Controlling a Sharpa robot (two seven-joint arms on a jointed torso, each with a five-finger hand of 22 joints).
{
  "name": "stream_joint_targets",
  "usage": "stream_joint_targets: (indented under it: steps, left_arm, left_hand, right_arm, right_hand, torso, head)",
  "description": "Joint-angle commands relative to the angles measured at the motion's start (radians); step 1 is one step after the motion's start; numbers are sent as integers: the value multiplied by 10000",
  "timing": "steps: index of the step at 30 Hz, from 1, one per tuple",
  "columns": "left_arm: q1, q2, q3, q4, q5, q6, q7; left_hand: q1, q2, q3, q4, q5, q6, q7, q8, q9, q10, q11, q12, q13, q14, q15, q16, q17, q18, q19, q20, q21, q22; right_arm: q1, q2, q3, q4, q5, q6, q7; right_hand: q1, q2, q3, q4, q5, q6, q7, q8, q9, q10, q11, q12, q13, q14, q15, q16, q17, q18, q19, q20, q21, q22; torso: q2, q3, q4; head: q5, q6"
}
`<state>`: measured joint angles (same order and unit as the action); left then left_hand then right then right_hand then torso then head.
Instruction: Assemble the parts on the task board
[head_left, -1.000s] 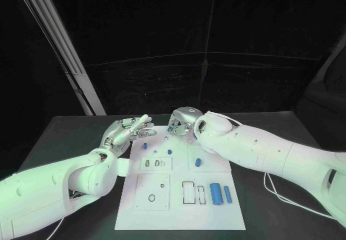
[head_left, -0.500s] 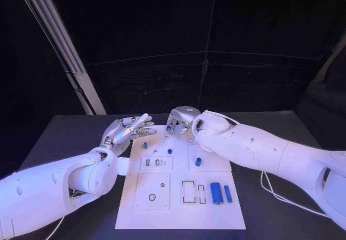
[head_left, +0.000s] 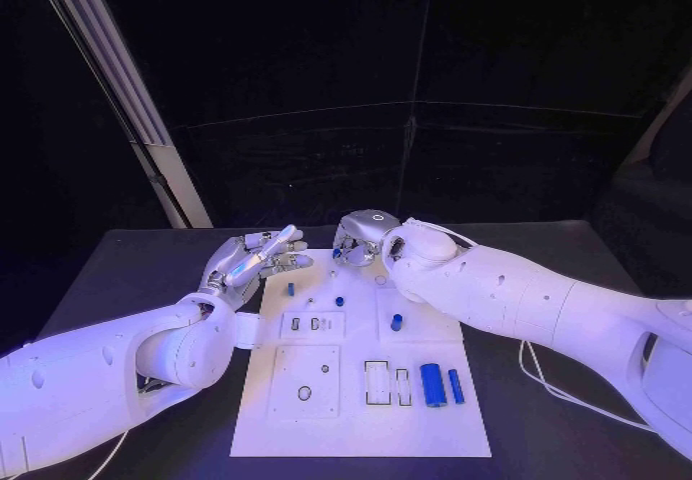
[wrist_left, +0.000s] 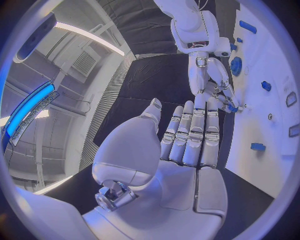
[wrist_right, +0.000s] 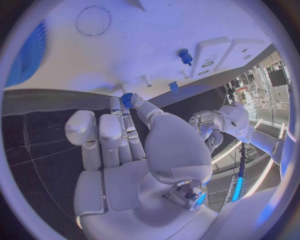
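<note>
Pinching a small blue part (wrist_right: 127, 98) at the task board (head_left: 361, 420) far edge: right hand (head_left: 361, 240). Left hand (head_left: 253, 260) beside that edge, fingers straight, holding nothing.

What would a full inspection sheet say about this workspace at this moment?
Surface: black table, with the white board lying flat in its middle.
Job's things: blue parts on the board, two long ones side by side near its right edge and three small ones farther back; several slots are unfilled.
Clutter: nothing seen.
Hands: right hand is above the board's far edge and pinches a small blue held part at its fingertips; left hand is beside the board's far left corner, fingers extended, holding nothing.
Cables: white cable on the table right of the board.
Surroundings: dark backdrop; pale post behind on the left.
</note>
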<state>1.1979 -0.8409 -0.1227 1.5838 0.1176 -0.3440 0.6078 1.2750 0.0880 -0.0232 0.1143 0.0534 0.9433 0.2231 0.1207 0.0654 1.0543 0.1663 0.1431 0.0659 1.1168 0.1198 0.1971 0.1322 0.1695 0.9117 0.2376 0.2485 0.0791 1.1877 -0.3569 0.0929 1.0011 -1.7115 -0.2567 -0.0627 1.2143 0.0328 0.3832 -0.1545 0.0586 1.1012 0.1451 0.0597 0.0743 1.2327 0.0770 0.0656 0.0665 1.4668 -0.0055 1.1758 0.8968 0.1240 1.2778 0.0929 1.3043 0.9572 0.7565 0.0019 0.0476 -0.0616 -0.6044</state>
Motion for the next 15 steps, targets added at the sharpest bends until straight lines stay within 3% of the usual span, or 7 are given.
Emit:
stream_joint_targets:
  steps: [1, 15]
  left_arm:
    - [20, 5, 9, 8, -62, 159, 24]
    - [25, -2, 8, -7, -62, 179, 8]
  left_hand:
    - [56, 0, -11, -40, 10, 35, 42, -69, -10, -44, 41, -54, -11, -5, 34, -41, 11, 150, 35, 3, -38, -17]
    - [52, -1, -21, -46, 10, 29, 43, -83, -11, -60, 44, -74, -13, -3, 36, -48, 14, 151, 39, 4, -45, -23]
  right_arm:
    - [-18, -4, -21, -7, -243, 177, -267]
    - [-19, -96, -21, 86, -298, 16, -342]
  right_hand:
    - [17, -59, 15, 87, 24, -22, 43, 55, 7, -98, 15, -46, -14, 73, -18, 64, -19, -94, -27, 46, 38, 3]
    - [10, -89, 18, 107, 21, -26, 49, 55, 6, -105, 21, -40, -12, 69, -12, 63, -28, -99, -21, 51, 52, 29]
  torso:
    - [3, 5, 7]
    - [9, 4, 18]
  head:
    - [-8, -14]
    - [-16, -77]
